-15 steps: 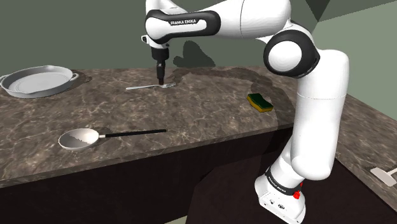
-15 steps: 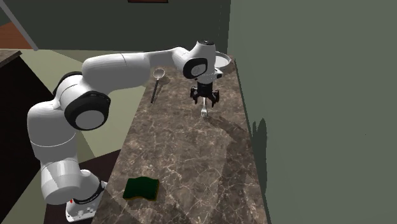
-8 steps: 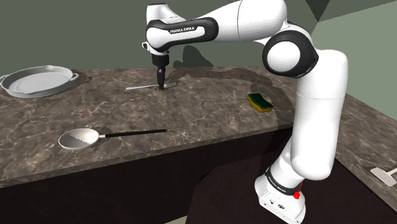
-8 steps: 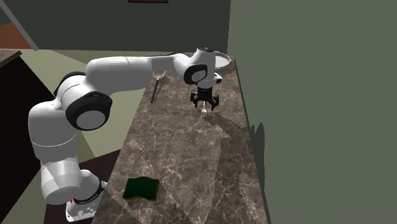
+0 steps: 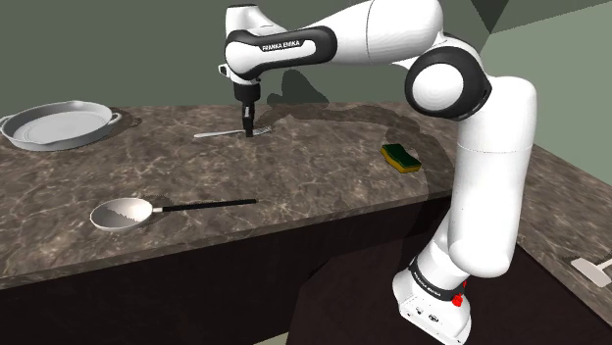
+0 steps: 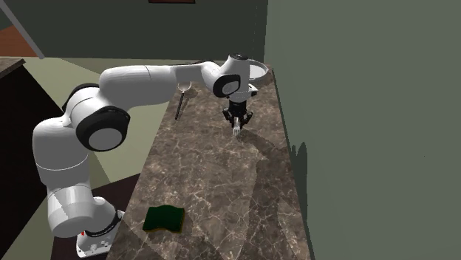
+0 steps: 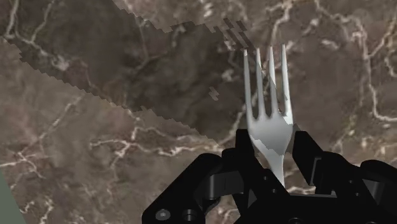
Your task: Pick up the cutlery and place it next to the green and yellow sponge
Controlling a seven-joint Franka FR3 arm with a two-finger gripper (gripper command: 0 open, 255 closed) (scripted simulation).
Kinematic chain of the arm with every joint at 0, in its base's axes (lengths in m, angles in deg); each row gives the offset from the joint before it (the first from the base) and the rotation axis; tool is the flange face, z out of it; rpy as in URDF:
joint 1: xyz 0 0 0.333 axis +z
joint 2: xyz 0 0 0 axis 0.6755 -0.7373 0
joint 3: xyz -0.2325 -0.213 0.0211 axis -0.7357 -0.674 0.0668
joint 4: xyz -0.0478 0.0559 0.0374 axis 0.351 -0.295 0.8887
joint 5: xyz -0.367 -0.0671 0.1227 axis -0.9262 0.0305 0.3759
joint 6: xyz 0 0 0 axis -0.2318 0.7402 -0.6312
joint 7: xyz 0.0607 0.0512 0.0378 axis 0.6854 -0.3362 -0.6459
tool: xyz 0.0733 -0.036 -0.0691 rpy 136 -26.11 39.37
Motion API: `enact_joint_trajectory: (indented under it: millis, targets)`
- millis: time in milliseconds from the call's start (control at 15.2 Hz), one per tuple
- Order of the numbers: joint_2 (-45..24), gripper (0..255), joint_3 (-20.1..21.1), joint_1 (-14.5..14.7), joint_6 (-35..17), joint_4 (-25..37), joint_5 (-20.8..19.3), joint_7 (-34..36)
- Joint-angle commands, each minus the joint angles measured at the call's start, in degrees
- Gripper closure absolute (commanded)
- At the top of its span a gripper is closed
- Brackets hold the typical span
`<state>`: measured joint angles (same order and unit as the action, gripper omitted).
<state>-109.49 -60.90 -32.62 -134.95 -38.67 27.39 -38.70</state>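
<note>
A silver fork (image 5: 218, 133) lies flat on the dark marbled countertop (image 5: 294, 167), near the back wall. My black gripper (image 5: 249, 131) points straight down at the counter and is shut on the fork's neck, just behind the tines. In the wrist view the fork (image 7: 270, 105) sticks out from between the two fingers (image 7: 245, 151), which clasp its neck, with the gripper (image 7: 275, 151) low over the stone. From the second exterior view the gripper (image 6: 236, 127) stands on the fork (image 6: 236, 133). The green and yellow sponge (image 5: 402, 157) lies toward the shoulder view's right, near the stand; the sponge (image 6: 164, 218) is far from the gripper.
A grey two-handled pan (image 5: 57, 124) sits at the counter's far left in the shoulder view. A ladle (image 5: 123, 212) with a black handle lies near the front edge. The wall runs close behind the fork. A pale tool (image 5: 591, 270) lies on a lower surface.
The gripper came down onto the fork, then its open fingers closed on the fork's neck. The fork, sponge, pan and ladle have not moved.
</note>
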Motion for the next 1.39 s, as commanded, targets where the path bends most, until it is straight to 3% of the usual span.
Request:
enact_joint_trajectory:
  millis: [0,396,1320]
  targets:
    - [-0.15,255,-0.08,-0.06,-0.06,-0.09,-0.05,0.0]
    - [-0.14,255,-0.07,-0.06,-0.04,-0.08,-0.05,0.01]
    - [0.27,255,-0.02,0.06,10.53,10.08,0.07,-0.42]
